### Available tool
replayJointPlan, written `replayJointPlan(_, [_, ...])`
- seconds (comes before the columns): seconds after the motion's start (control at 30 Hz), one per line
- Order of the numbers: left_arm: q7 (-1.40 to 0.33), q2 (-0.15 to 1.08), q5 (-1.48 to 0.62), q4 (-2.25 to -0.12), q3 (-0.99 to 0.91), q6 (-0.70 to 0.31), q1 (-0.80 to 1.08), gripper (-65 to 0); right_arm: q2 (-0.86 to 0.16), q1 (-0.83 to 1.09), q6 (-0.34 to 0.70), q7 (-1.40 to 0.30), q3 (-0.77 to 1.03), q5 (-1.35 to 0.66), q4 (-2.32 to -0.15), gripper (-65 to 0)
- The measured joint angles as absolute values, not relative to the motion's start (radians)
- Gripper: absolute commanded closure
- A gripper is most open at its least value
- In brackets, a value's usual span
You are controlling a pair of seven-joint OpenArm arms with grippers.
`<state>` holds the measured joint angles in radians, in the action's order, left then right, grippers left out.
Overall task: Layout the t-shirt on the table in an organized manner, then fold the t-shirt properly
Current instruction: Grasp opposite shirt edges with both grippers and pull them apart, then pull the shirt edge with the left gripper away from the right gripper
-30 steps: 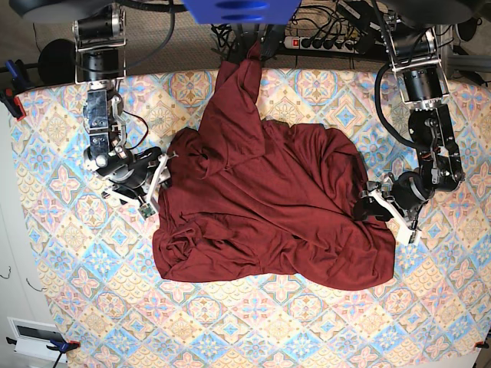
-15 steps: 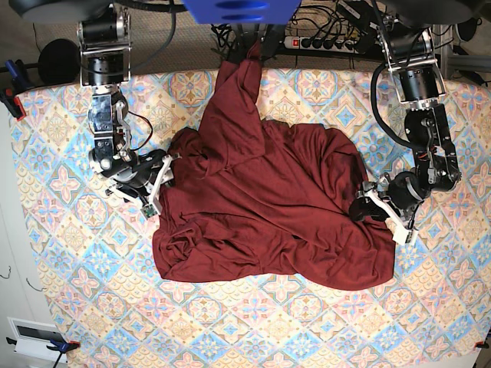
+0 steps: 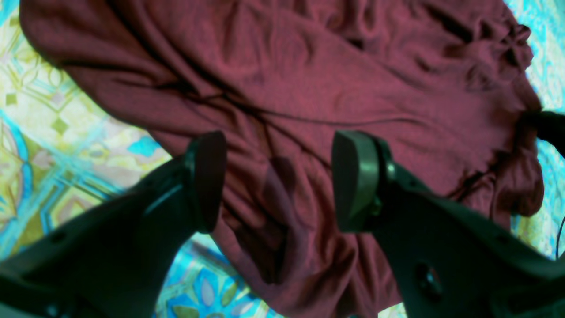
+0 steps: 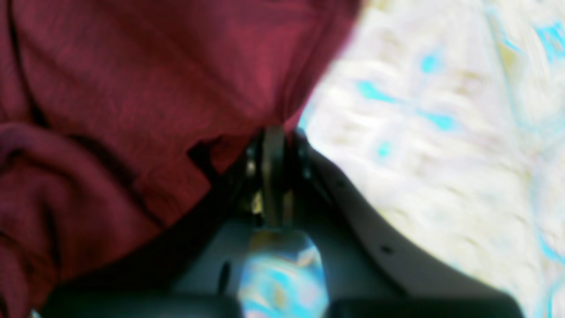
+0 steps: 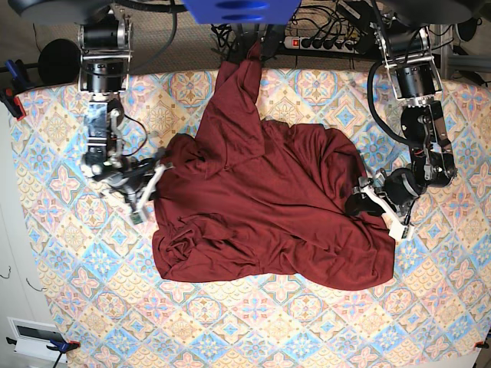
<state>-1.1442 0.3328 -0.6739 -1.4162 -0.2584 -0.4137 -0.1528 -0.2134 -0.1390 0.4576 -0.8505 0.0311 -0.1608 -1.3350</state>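
The table (image 5: 69, 253) fills nearly all of the base view, covered by a cloth printed in pastel blue, pink and cream diamonds with floral medallions. Past its far edge, around 12 to 1 o'clock, a power strip (image 5: 326, 42) and a tangle of dark cables lie on a grey floor, and a blue panel (image 5: 240, 9) hangs over the top edge at 12 o'clock.

At 9 o'clock in the base view the right gripper (image 5: 156, 175) sits at the t-shirt's edge. Its wrist view shows the jaws pressed together with a fold of the maroon hem pinched between them; that view is blurred, with pale tabletop to the right of the fingers.

The t-shirt (image 5: 268, 215) lies crumpled across the middle of the table, a soft, thin, plain maroon jersey full of ridges and shadowed creases. One long part stretches up toward 12 o'clock and reaches the table's far edge; the main bulk spreads in a rough rounded mass from 9 to 4 o'clock, its lower border bunched and wavy.

At 3 o'clock the left gripper (image 5: 359, 201) hovers above the shirt's edge. In its wrist view the dark, rounded fingers (image 3: 353, 176) stand spread apart over wrinkled fabric, gripping nothing.
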Motion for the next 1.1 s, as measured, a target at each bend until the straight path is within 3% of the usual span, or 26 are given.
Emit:
replayJointPlan(0.17, [-1.145,0.332,-0.674,-1.417,-0.258,-0.414,-0.136,-36.9,-0.251,-0.175,0.446,-0.859,0.21,-0.154,-1.324,-0.5])
replayJointPlan(0.33, [-1.143,0.333,-0.674,-1.417,-0.257,-0.415,-0.138,-36.9,-0.322,-0.247,0.451,-0.85,0.277,-0.158,-1.224,-0.4])
replayJointPlan(0.7, [-1.141,0.341,-0.877,-1.421,-0.224,-0.413,-0.088,-36.9,-0.437,-0.383,0.45,-0.588,0.314,-0.147,-0.854,-0.9])
replayJointPlan(0.9, [-1.152,0.403,-0.898,-1.59,-0.134,-0.414,-0.008,-36.9,-0.458,-0.379,0.445,-0.544,0.322,0.004,-0.836,-9.6])
replayJointPlan(1.1, [-1.145,0.456,-0.889,-1.618,-0.134,-0.414,0.048,-36.9,-0.444,-0.325,0.455,-0.535,0.329,0.023,-0.963,-11.0])
